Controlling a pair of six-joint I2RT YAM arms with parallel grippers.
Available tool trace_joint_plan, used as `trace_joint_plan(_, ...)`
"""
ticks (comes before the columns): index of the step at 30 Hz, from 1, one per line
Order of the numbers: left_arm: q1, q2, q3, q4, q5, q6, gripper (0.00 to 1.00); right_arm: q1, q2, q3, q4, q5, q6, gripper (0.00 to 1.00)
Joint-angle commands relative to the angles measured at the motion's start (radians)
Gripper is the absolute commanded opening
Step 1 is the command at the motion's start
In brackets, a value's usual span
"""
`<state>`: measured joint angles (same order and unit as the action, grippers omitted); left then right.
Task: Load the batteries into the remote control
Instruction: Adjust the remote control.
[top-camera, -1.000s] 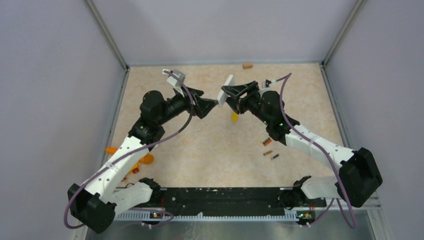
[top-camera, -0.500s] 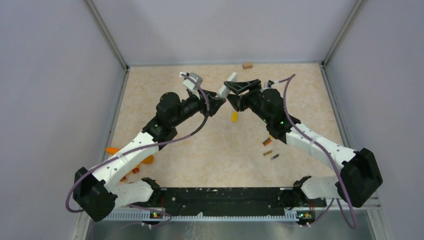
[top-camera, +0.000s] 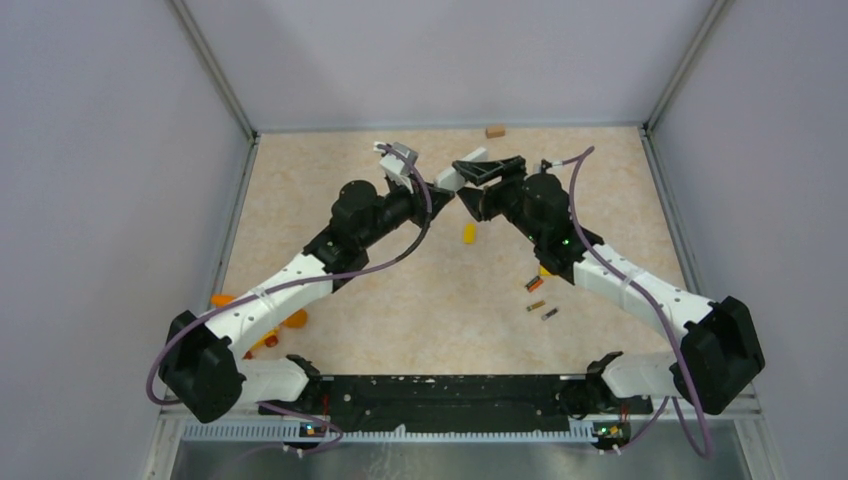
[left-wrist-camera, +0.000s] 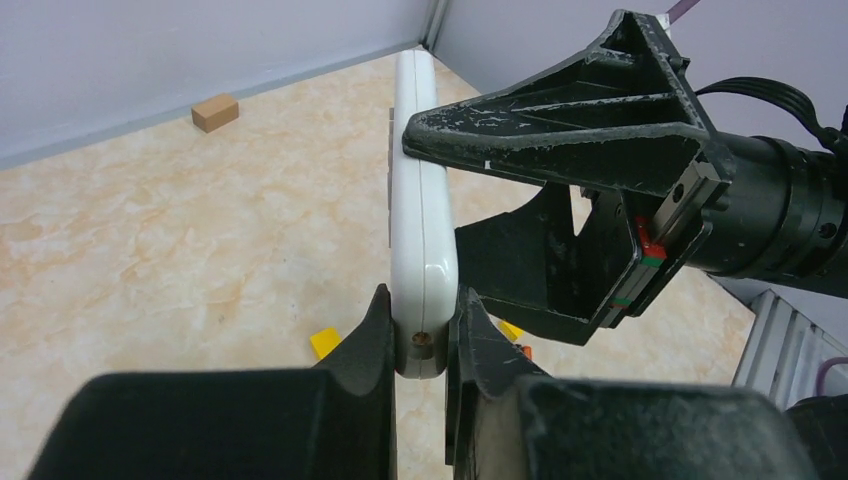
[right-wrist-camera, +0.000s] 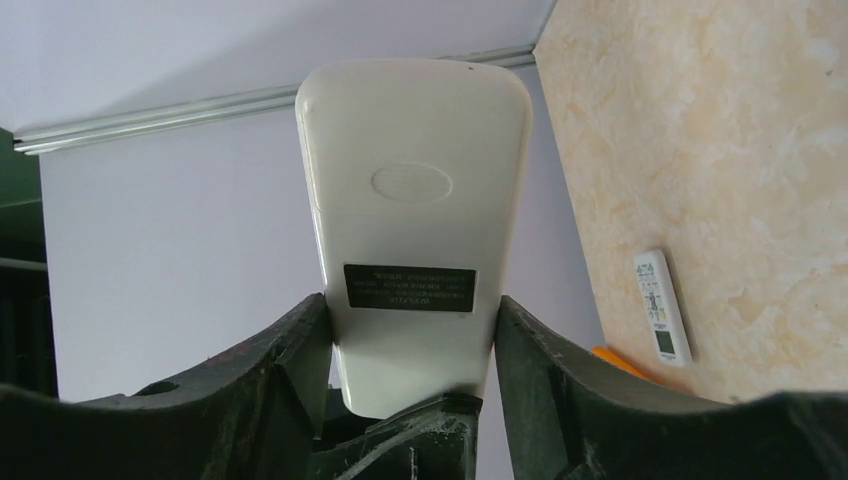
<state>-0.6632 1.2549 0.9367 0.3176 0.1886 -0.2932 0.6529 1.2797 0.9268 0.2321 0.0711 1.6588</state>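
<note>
The white remote control (top-camera: 449, 179) hangs in the air above the back of the table, held by both grippers. My right gripper (right-wrist-camera: 412, 320) is shut on its long sides, and its plain back with a dark label (right-wrist-camera: 410, 286) faces that camera. My left gripper (left-wrist-camera: 422, 335) is shut on the narrow end of the remote control (left-wrist-camera: 418, 200), both fingers pressing its flat faces. Three small batteries lie on the table under the right arm: an orange-and-black one (top-camera: 534, 284) and two dark ones (top-camera: 536, 305) (top-camera: 549, 314).
A second white remote with buttons and a screen (right-wrist-camera: 662, 305) lies on the table. A brown block (top-camera: 494, 131) sits by the back wall, and a yellow block (top-camera: 468, 233) below the grippers. Orange pieces (top-camera: 293, 319) lie at the left, beside the left arm.
My left arm has swung right to the remote control and its jaws have closed on the remote's end. The right gripper has kept its hold, and the remote has tilted a little.
</note>
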Motion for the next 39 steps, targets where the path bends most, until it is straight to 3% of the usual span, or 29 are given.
trace_joint_plan(1,-0.002,0.006,0.068,0.046,-0.013,-0.029,0.0,-0.016,-0.014,0.067,0.049,-0.06,-0.094,0.66)
trace_joint_plan(6,0.042,0.027,0.125,-0.04,0.075,-0.02,0.0,-0.056,-0.055,0.023,0.071,-0.144,-0.29,0.87)
trace_joint_plan(13,0.179,0.027,0.193,-0.166,0.397,-0.013,0.0,-0.189,-0.214,-0.153,0.257,-0.361,-0.543,0.94)
trace_joint_plan(17,0.26,-0.005,0.215,-0.19,0.553,-0.018,0.0,-0.228,-0.303,-0.09,0.064,-0.403,-0.841,0.96)
trace_joint_plan(20,0.275,-0.023,0.253,-0.242,0.625,0.017,0.0,-0.227,-0.325,-0.029,-0.025,-0.436,-0.972,0.97)
trace_joint_plan(23,0.276,-0.045,0.282,-0.308,0.73,0.054,0.0,-0.228,-0.308,0.042,-0.107,-0.511,-1.096,0.96)
trace_joint_plan(29,0.275,-0.121,0.259,-0.288,0.909,0.058,0.0,-0.227,-0.27,0.134,-0.199,-0.619,-1.252,0.95)
trace_joint_plan(32,0.275,-0.165,0.235,-0.254,0.965,0.043,0.0,-0.227,-0.262,0.134,-0.163,-0.734,-1.27,0.92)
trace_joint_plan(36,0.275,-0.192,0.213,-0.202,1.008,0.011,0.0,-0.228,-0.252,0.11,-0.043,-0.967,-1.223,0.8)
trace_joint_plan(39,0.276,-0.194,0.213,-0.187,1.025,-0.002,0.0,-0.227,-0.256,0.091,0.023,-1.022,-1.188,0.73)
